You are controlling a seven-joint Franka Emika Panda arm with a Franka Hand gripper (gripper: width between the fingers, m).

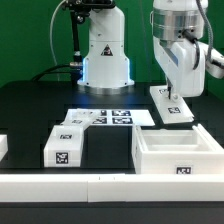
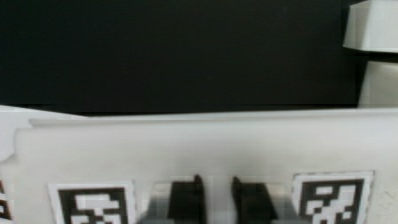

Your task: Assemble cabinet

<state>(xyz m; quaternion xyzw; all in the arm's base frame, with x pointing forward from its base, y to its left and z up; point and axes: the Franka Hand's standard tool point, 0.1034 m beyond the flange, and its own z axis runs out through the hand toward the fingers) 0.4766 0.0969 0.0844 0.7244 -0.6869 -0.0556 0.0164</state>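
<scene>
Both fingers point(image 2: 187, 200) are squeezed close together, with only a thin white strip showing between them. They are dark and point down at a flat panel point(image 2: 214, 135). I cannot tell if they are pinching the flat panel or just touching it. In the wrist view, two black-and-white tags point(image 2: 98, 205) sit on the flat panel, one on each side of the fingers.

In the exterior view, the flat panel point(image 1: 165, 108) is held up above the black bench point(image 1: 30, 110), far over on the exterior view's right. The white arm point(image 1: 180, 50) comes down onto it from above.

Just in front of the flat panel stands the cabinet box point(image 1: 155, 165), open on top, with one tag on its front wall. The marker board point(image 1: 100, 118) lies in the middle of the bench. A white block point(image 1: 62, 150) with two tags sits on the exterior view's left. A long white rail point(image 1: 90, 187) runs along the front edge.
</scene>
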